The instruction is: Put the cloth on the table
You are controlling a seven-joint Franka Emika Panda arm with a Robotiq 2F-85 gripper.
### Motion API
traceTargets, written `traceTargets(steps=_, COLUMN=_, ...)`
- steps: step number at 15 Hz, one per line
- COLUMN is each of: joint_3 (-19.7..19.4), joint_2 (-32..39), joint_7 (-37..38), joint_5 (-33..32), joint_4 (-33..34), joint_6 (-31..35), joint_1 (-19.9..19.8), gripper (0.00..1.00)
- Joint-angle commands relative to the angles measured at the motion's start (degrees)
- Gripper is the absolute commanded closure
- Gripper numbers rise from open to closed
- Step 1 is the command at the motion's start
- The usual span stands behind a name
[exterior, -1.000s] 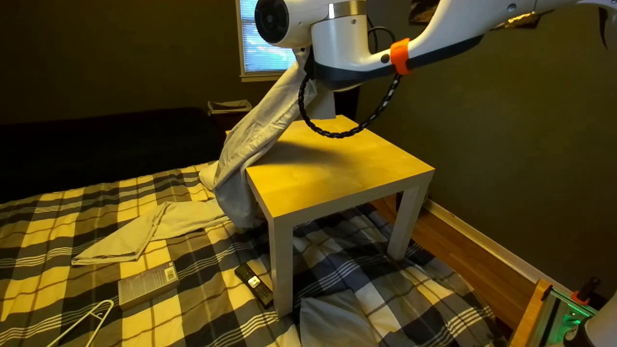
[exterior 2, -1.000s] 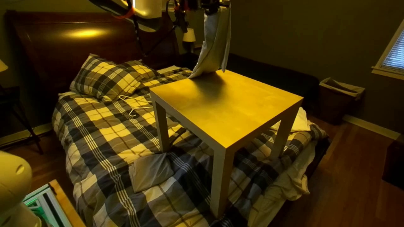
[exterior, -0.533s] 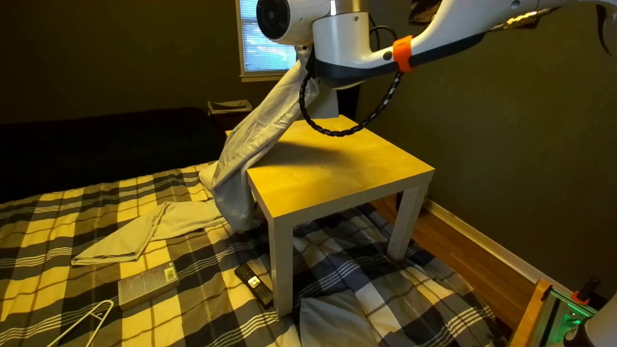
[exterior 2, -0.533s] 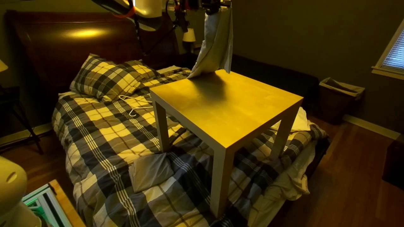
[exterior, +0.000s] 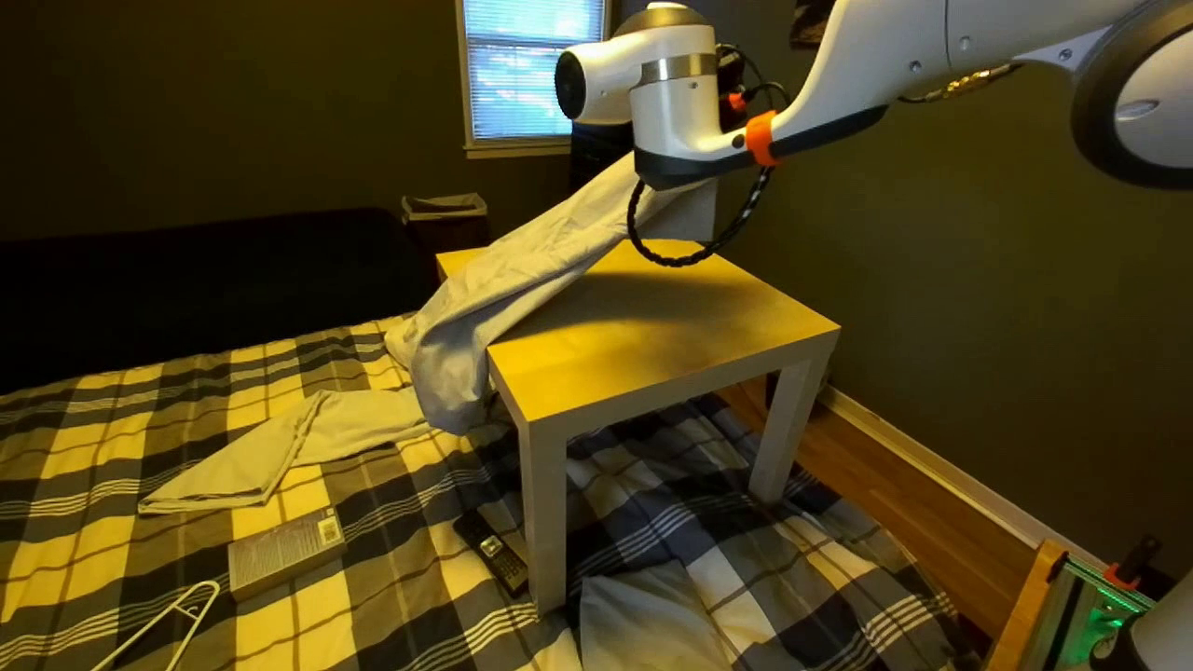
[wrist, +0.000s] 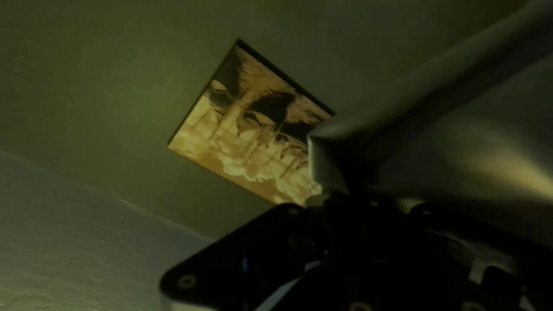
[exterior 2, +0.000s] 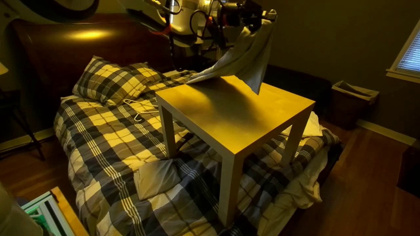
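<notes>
The hand [exterior 2: 267, 18] was closed, pinching one end of the cloth [exterior: 536, 266] above the surface [exterior: 718, 321]; the cloth sloped lengthwise from there down over one edge; the coming pull likely had to lead away from that edge.

Dim yellowish light, bright window [exterior: 527, 79], shadow on table [exterior 2: 279, 101] (wrist view: cloth [wrist: 466, 129] blurred)
</notes>
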Motion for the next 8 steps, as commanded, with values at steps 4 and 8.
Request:
traceTargets(steps=4, joint_3=0.4, joint_2=7.1, joint_7=-3.6, joint_5=-2.2, joint_4=4.6, joint_6=-9.6, joint_1=-6.1, gripper=1.0)
traceTargets(steps=8, joint_3=-0.2, joint_2=10.6, joint_7=-5.5, joint_5=-2.7, joint_4=7.0, joint_6=-12.7, joint_1=-8.3, gripper=1.0)
